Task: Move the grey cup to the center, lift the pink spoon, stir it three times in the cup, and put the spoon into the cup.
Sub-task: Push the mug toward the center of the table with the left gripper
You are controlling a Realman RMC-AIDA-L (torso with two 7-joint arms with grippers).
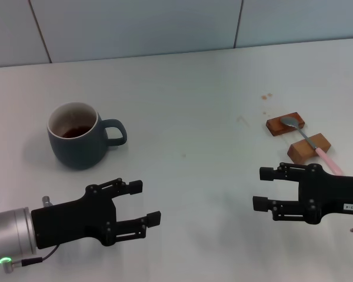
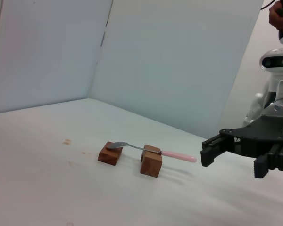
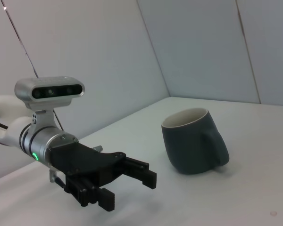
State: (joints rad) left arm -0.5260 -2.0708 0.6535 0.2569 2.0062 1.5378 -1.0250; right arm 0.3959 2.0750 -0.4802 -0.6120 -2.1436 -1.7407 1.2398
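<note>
Both arms hover low over the white bench (image 1: 188, 88), nothing gripped on either side. The left hand (image 1: 147, 202), black with two stubby fingers, is spread wide with clear bench showing between the fingertips. Beyond it and a little to its outer side stands the dark slate-grey rounded ceramic mug (image 1: 76, 136), upright, its loop handle turned toward the middle of the bench and dark brown liquid low against the pale cream inner wall. Hand and mug are apart, no contact. The right wrist camera catches the same pairing from across the bench: mug (image 3: 194, 140) on the surface, left hand (image 3: 132, 181) near it with its fingers parted.

Over on the other side, the right hand (image 1: 260, 189) is also spread, fingers pointing inward toward the bench's middle, holding nothing. Just beyond its wrist lies the slim spoon with the silver metal bowl and pale pink handle (image 1: 309, 141), bridged across two small brown wooden blocks (image 1: 308, 148), the bowl resting on the farther block. The left wrist camera shows it plainly: spoon (image 2: 153, 150) propped on the blocks (image 2: 151, 163), pink tip pointing at the right hand (image 2: 236, 155), close but not touching.
</note>
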